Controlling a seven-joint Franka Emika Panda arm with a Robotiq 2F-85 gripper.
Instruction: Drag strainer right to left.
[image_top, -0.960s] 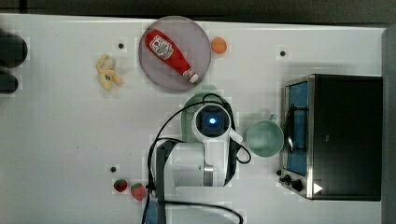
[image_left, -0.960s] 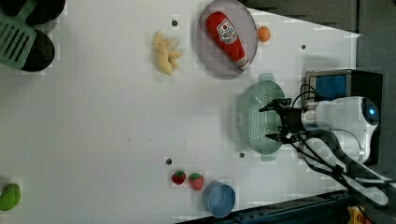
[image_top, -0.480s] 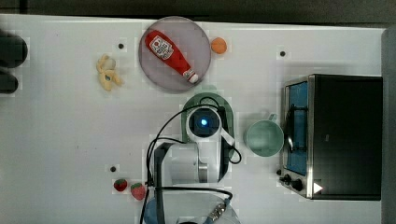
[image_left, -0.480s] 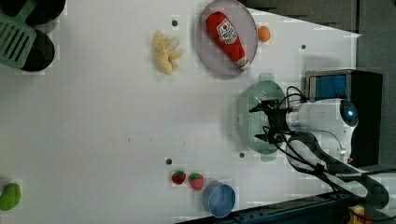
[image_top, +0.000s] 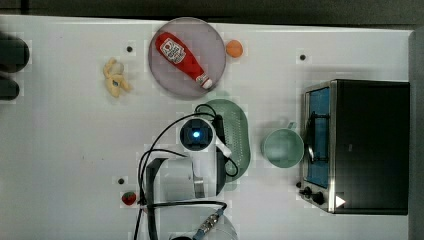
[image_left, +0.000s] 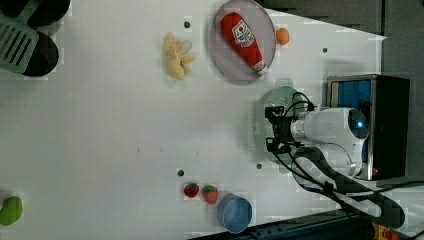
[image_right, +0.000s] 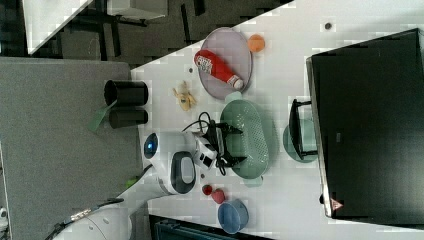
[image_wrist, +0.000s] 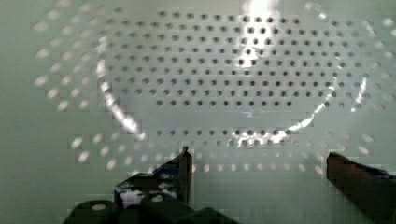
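The pincer (image_wrist: 257, 161) hangs low inside the strainer (image_top: 235, 135), its two dark fingers (image_wrist: 184, 168) spread well apart over the perforated floor, gripping nothing; whether the tips actually touch the plastic is hard to say from here. In the left view the pincer (image_left: 274, 131) reaches in over the basin's rim.

The strainer (image_right: 247, 137) sits on the white tabletop (image_top: 75, 150) near the middle, its long axis running up and down in the top view, one small end tab pointing toward the plate (image_top: 170, 75) and the other toward the arm's base. The plate, carrying a ketchup bottle (image_top: 182, 57), lies just beside that upper end. At the top view's right a mint-green cup (image_top: 282, 147) stands near the strainer, with a dark oven (image_top: 370, 145) just beyond it.

Toward the top view's left the tabletop is broad and bare past the arm; a yellow toy (image_top: 115, 77) lies well apart up there, and a strawberry (image_top: 129, 198) sits low near the arm's base
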